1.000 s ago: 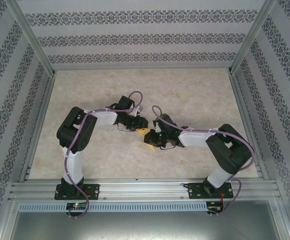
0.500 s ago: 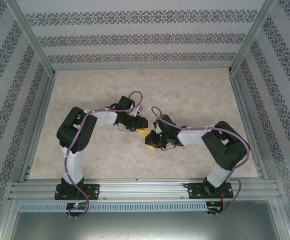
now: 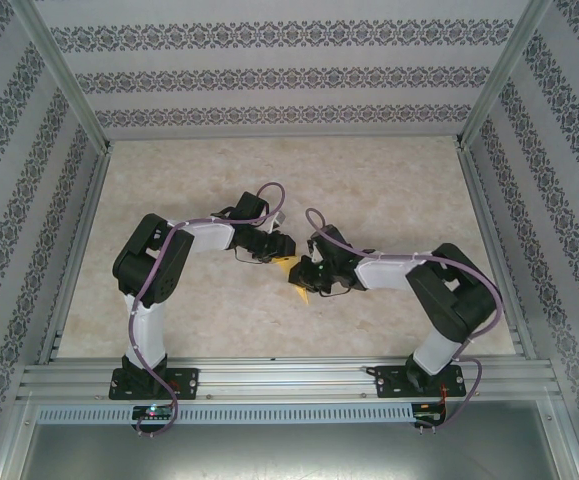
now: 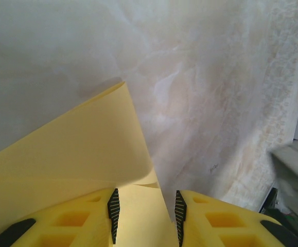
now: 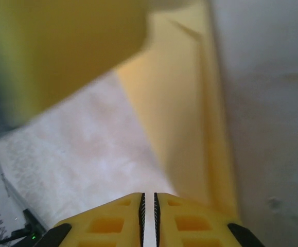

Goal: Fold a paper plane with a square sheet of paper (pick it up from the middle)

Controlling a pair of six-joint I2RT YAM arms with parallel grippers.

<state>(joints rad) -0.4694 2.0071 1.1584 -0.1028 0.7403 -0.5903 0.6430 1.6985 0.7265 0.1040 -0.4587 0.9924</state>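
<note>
The yellow-orange paper (image 3: 297, 290), partly folded, lies on the table midway between the two arms. In the left wrist view a curled flap of the paper (image 4: 76, 149) rises ahead, and a flat part lies between the fingers. My left gripper (image 3: 281, 252) (image 4: 144, 216) sits low over it with its jaws apart. My right gripper (image 3: 303, 276) (image 5: 149, 211) faces it from the right, its jaws shut with nothing between the pads. A long folded strip of the paper (image 5: 185, 118) runs alongside and under its right finger. Both grippers cover most of the sheet from above.
A blurred yellow finger of the left gripper (image 5: 61, 46) fills the right wrist view's upper left. The marbled table (image 3: 389, 190) is walled by patterned panels, with a metal rail (image 3: 289, 380) at the near edge.
The right gripper shifted slightly over the paper and back, its elbow drawing in; the paper's near tip shows again. The left gripper has not moved.
</note>
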